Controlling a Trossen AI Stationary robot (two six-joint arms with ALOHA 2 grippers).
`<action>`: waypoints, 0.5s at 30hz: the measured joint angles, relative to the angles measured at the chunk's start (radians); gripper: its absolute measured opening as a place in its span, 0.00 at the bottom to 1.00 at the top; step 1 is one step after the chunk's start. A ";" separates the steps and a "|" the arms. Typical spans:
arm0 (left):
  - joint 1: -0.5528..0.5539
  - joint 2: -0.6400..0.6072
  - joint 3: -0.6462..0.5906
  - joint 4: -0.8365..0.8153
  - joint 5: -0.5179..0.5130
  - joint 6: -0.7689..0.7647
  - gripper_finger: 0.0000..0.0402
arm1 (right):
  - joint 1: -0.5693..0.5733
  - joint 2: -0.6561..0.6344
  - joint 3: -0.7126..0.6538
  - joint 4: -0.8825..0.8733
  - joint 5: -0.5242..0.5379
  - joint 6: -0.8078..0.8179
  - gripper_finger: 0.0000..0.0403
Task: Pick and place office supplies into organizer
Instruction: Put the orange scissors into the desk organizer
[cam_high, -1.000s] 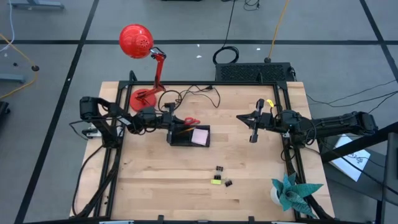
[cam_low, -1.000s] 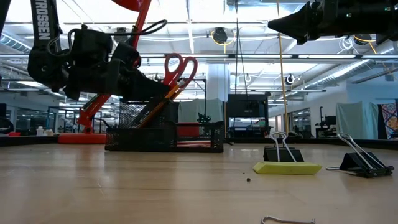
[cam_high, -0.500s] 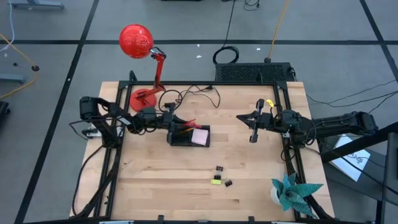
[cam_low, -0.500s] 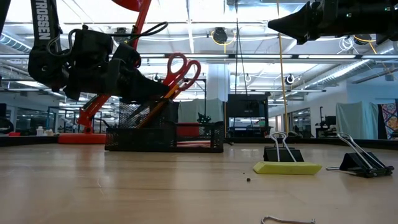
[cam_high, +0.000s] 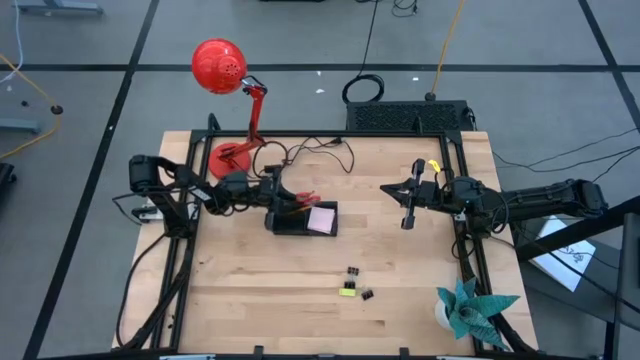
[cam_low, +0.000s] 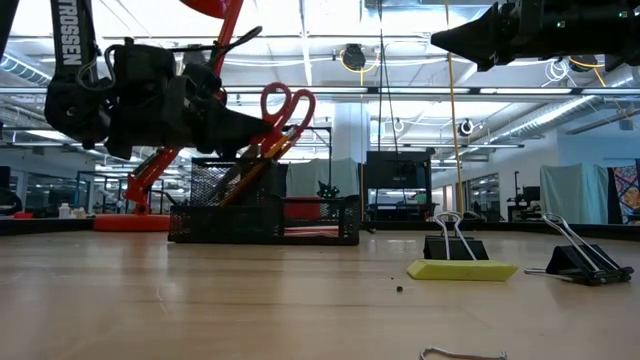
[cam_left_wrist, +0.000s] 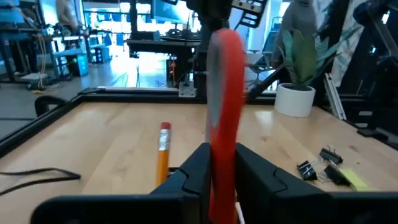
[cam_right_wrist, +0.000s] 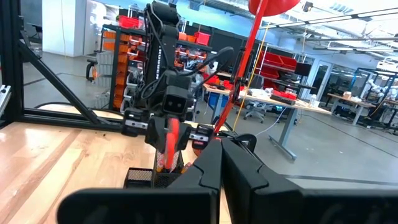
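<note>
Red-handled scissors (cam_low: 285, 105) slant up out of the black organizer's (cam_low: 265, 222) tall compartment, beside orange pencils (cam_left_wrist: 163, 149). My left gripper (cam_high: 275, 195) (cam_left_wrist: 219, 155) is part open around them over the organizer's (cam_high: 300, 220) left end. A pale pink sticky-note pad (cam_high: 322, 218) lies in the low section. Black binder clips (cam_high: 352, 272) (cam_low: 455, 245) and a yellow-green piece (cam_high: 347, 290) (cam_low: 460, 270) lie on the table nearer the front. My right gripper (cam_high: 408, 205) (cam_right_wrist: 221, 165) hovers shut, high, right of the organizer. My left gripper has the scissors' red handle (cam_left_wrist: 222, 121) between its two fingers (cam_left_wrist: 198, 165), just below the finger loops (cam_low: 290, 100). It comes about level from the table's left side. The scissors stand tilted, loops up, with the blades down in the tall compartment (cam_low: 235, 185).
A red desk lamp (cam_high: 225, 75) stands at the far left with cables (cam_high: 310, 150) behind the organizer. A teal paper plant (cam_high: 470, 310) sits at the near right corner. Bare wood lies in front of the organizer and on the near left.
My left gripper has risen a little and levelled out, now part open around the scissors. The scissors' loops have shifted slightly with it and stand a bit steeper in the tall compartment. My right arm has kept still.
</note>
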 joint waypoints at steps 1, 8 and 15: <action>0.003 0.000 0.000 0.000 0.001 -0.007 0.15 | 0.000 0.000 0.000 0.000 0.000 0.000 0.01; 0.007 0.000 0.000 0.003 0.002 -0.036 0.14 | 0.000 0.000 0.000 0.000 0.000 0.000 0.01; 0.007 -0.001 0.001 0.011 -0.023 -0.029 0.14 | 0.000 0.000 0.000 0.000 0.000 0.000 0.01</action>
